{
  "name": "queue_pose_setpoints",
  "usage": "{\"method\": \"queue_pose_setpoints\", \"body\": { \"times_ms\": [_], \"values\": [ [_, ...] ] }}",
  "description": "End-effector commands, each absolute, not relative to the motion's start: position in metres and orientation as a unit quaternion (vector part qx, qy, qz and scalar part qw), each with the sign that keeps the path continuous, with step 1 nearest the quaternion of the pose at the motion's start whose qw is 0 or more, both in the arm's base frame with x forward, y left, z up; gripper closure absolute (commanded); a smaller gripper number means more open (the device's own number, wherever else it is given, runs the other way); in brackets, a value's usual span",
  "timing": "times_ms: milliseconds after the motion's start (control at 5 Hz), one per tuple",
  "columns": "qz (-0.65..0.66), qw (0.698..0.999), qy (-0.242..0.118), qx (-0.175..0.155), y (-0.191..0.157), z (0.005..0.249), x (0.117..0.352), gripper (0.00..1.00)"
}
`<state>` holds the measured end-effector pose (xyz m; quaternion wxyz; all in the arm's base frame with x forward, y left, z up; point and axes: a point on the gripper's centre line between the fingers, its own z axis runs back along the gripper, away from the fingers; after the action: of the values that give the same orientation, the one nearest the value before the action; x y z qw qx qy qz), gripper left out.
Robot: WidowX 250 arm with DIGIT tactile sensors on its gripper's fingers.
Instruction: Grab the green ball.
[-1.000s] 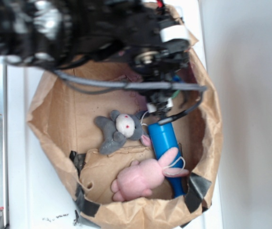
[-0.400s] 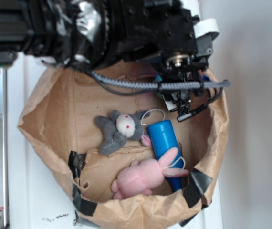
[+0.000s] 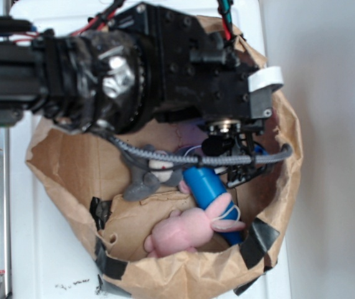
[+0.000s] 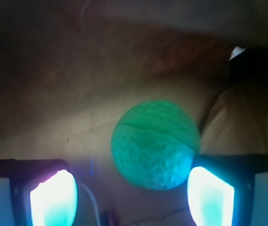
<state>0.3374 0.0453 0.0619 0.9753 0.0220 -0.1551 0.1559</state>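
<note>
Hovering lower now, fingers [image 4: 211,197] flank the green ball [image 4: 155,144].

A rolled-down brown paper bag [image 3: 65,168], patched with black tape [image 3: 261,240], sits on the white counter [image 3: 47,268]. The black robot arm [image 3: 134,68] reaches across its upper half, hiding the hand's fingers. Inside lie a blue cylinder [image 3: 205,187], a pink plush rabbit [image 3: 184,232] draped over the cylinder's lower end, and a grey plush toy [image 3: 143,180] partly covered by a grey cable [image 3: 196,160].
</note>
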Motion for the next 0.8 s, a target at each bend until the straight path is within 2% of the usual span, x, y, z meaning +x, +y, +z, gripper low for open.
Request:
{"method": "queue_pose_setpoints", "body": {
  "times_ms": [0,400,600],
  "values": [
    [0.179,0.963,-0.199,-0.001,0.038,0.066,0.351,0.0],
    [0.203,0.958,-0.198,0.046,0.039,0.057,0.379,0.0],
    [0.218,0.953,-0.203,0.055,0.045,0.055,0.391,0.0]
  ]
}}
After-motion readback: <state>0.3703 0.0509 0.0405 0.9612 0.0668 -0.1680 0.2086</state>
